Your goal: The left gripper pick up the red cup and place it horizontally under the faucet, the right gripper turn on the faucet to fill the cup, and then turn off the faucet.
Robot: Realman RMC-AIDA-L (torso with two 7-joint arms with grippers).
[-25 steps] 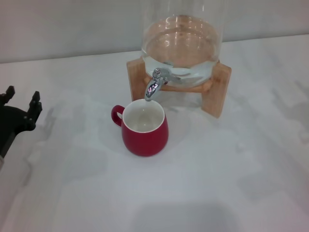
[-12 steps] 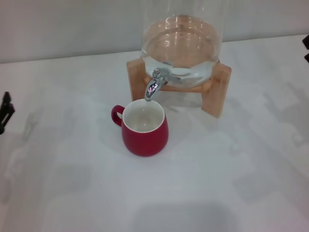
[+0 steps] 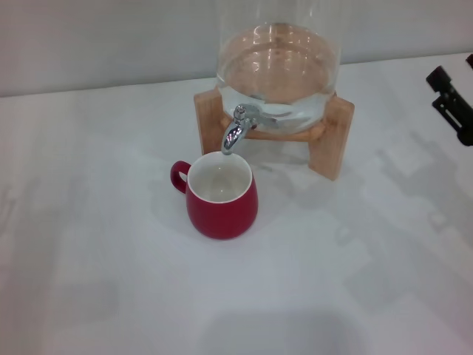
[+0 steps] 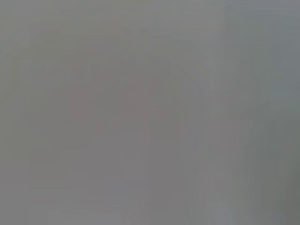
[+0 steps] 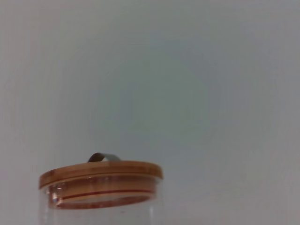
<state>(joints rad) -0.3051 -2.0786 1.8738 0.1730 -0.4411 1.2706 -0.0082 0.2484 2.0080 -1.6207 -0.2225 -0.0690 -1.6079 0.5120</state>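
Observation:
The red cup (image 3: pixel 221 198) stands upright on the white table (image 3: pixel 111 281), its cream inside showing and its handle pointing to the left. Its mouth lies right under the spout of the chrome faucet (image 3: pixel 236 129). The faucet sits at the front of the clear glass dispenser (image 3: pixel 277 66) on its wooden stand (image 3: pixel 331 137). My right gripper (image 3: pixel 453 68) shows at the right edge of the head view, open and empty, well to the right of the dispenser and apart from it. My left gripper is out of view. The left wrist view shows only blank grey.
The dispenser holds water in its lower part. Its wooden lid (image 5: pixel 101 172) with a metal handle shows in the right wrist view against a plain wall. The grey wall runs behind the table.
My left gripper has drawn back off the left edge and out of view. My right gripper has come in from the right edge toward the dispenser. The cup has not moved.

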